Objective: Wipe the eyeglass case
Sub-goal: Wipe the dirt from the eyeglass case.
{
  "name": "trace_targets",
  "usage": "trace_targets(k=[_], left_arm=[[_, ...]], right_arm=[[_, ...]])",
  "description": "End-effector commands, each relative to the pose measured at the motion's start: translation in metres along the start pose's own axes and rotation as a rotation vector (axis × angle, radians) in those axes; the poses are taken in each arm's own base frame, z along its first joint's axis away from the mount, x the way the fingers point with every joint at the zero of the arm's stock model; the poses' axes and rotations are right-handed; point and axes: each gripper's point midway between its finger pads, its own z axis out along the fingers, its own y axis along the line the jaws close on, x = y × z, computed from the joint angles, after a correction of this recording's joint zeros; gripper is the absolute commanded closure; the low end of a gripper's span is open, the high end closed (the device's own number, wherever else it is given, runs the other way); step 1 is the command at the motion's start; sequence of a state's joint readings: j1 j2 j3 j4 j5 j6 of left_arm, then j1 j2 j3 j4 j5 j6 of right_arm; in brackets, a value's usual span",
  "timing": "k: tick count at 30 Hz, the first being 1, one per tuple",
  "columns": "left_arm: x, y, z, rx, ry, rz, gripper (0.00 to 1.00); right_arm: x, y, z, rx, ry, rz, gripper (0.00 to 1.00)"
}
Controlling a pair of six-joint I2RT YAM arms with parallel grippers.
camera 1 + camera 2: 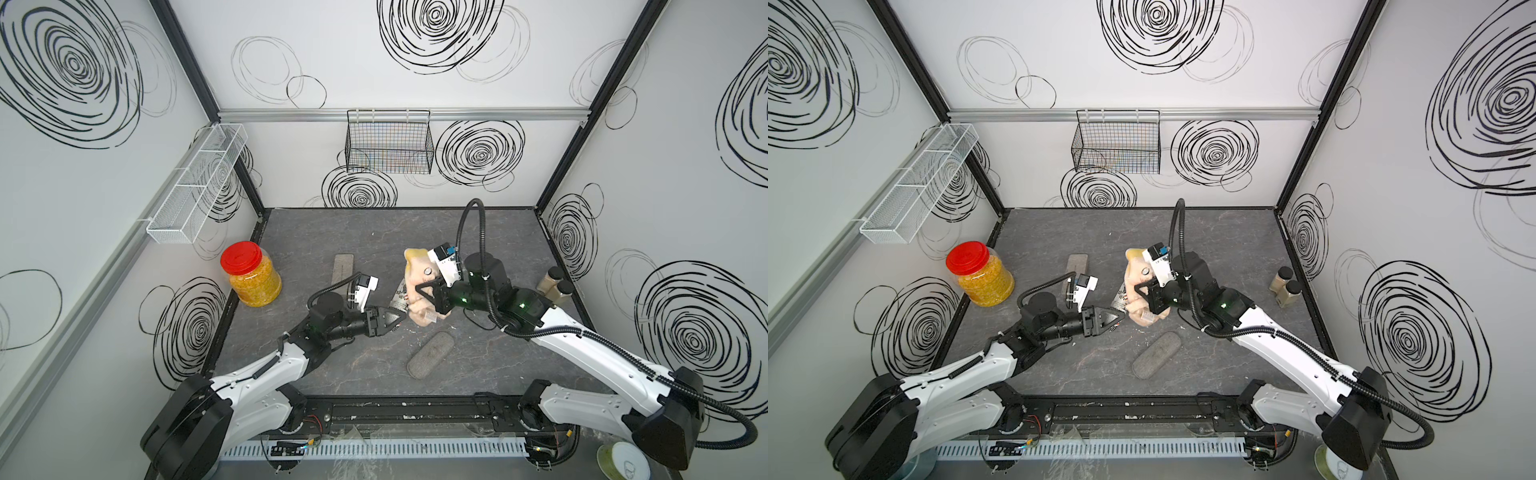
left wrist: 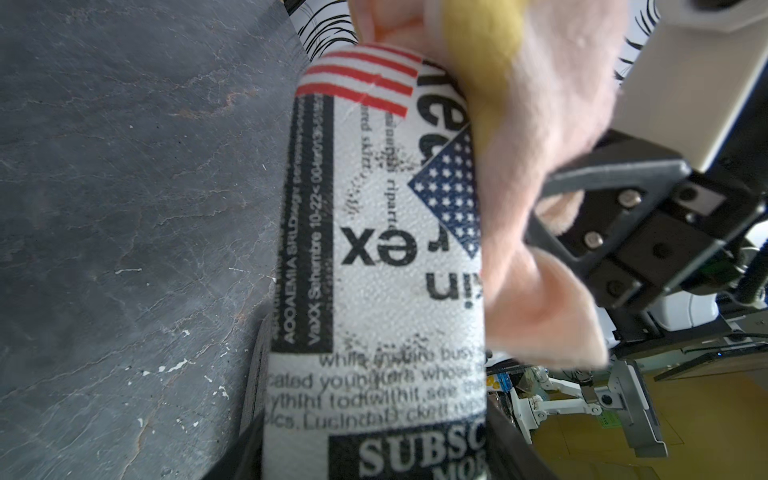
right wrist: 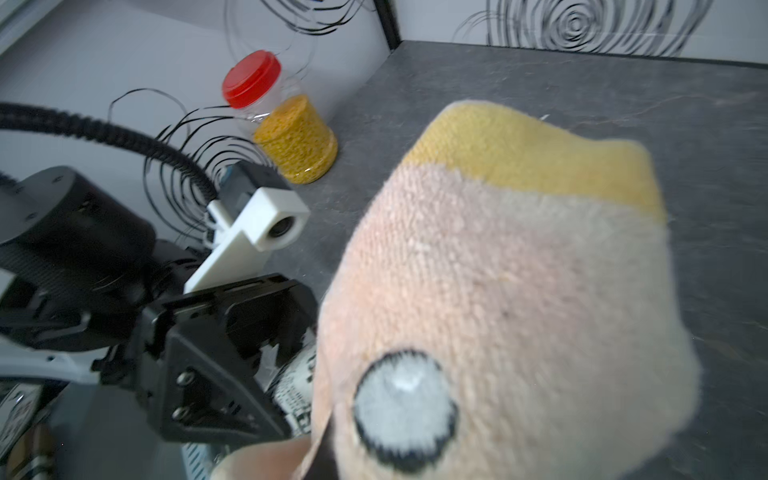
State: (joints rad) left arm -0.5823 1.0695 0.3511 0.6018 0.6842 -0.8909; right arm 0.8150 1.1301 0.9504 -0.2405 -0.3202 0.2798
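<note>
Left jaws grip eyeglass case (image 2: 374, 249); right jaws, cloth (image 3: 498, 291).

eyeglass case (image 2: 374, 257): grained, printed, matt | cloth (image 3: 519, 270): fuzzy terry | tabletop (image 1: 316, 232): matt, stone-like

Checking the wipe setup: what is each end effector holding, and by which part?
Left end effector clamps the printed eyeglass case by its near end; the right end effector pinches the pink cloth at a bunched fold.

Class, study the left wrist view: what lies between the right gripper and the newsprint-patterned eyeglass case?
The pink cloth, pinched in the shut jaws of the right gripper, lies against the eyeglass case; the left wrist view shows this.
</note>
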Motion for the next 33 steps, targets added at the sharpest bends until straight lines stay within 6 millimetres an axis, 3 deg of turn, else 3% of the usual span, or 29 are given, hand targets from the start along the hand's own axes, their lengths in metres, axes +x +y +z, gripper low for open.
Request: trace_targets(k=[1,3,9,13,17,20,26,33], left_arm=[[-0.013,-0.03,-0.003,0.107,-0.051,0.106,0.37],[-0.013,-0.032,-0.003,0.113,-0.053,0.109,0.37],[-0.011,-0.032,-0.004,0.114,-0.056,0.11,0.37],[-0.011,-0.035,-0.006,0.123,-0.063,0.111,0.37],[-0.015,-0.043,-0.009,0.151,-0.081,0.112,0.37],[-0.02,-0.053,-0.011,0.186,-0.088,0.117,0.37],[-0.029,-0.064,-0.01,0.218,-0.08,0.125,0.37],[-0.038,-0.072,-0.008,0.245,-0.046,0.099,0.37]], right_arm=[[0.014,0.036,-0.001,-0.187,0.046,-0.041,0.94],[0.01,0.024,0.001,-0.115,0.034,-0.034,0.95],[-0.023,-0.052,-0.013,0.281,-0.116,0.059,0.97],[-0.036,-0.075,-0.029,0.354,-0.187,0.111,0.97],[-0.03,-0.092,-0.04,0.403,-0.177,0.157,0.97],[-0.024,-0.079,-0.036,0.303,-0.131,0.133,0.97],[-0.016,0.007,-0.028,-0.133,-0.064,0.004,0.95],[0.026,0.035,-0.019,-0.23,0.073,-0.036,0.94]])
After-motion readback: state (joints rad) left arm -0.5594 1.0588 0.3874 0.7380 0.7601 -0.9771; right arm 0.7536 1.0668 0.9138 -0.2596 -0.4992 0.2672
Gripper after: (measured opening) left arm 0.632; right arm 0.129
